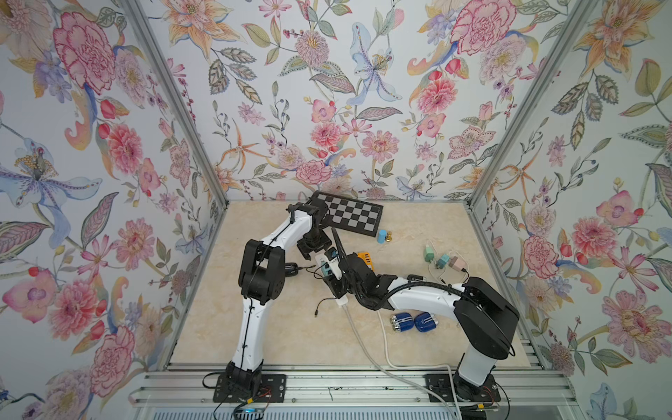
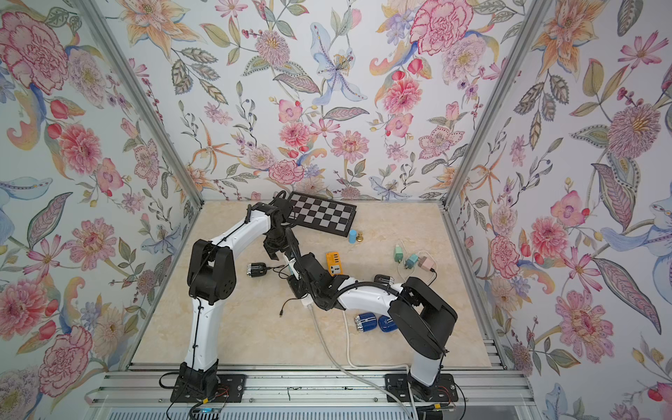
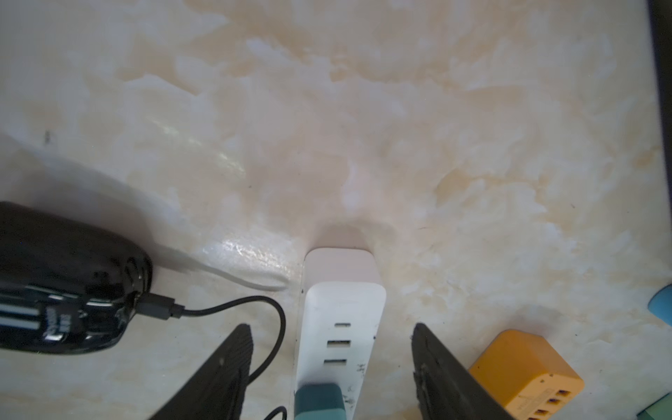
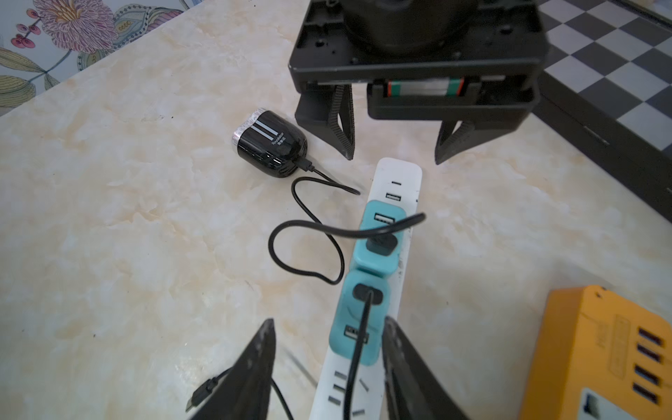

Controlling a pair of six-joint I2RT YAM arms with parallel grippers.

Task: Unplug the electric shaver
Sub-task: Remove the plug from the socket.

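Left gripper [image 4: 394, 160], right gripper [image 4: 328, 320] — both straddle power strip [image 4: 398, 174]

My 2 top views look from high at the front, down and inward, taking in the whole desk [image 1: 276, 334]; they nearly match. The left wrist camera sits close over the desk, facing down past the left tool [image 3: 331, 326] onto the power strip [image 3: 345, 309]. The right wrist camera looks low along that strip past the right tool [image 4: 329, 320] toward the chessboard [image 4: 618, 54]. Both wrist views share the strip, shaver [image 3: 65, 283] and orange charger [image 3: 527, 374].
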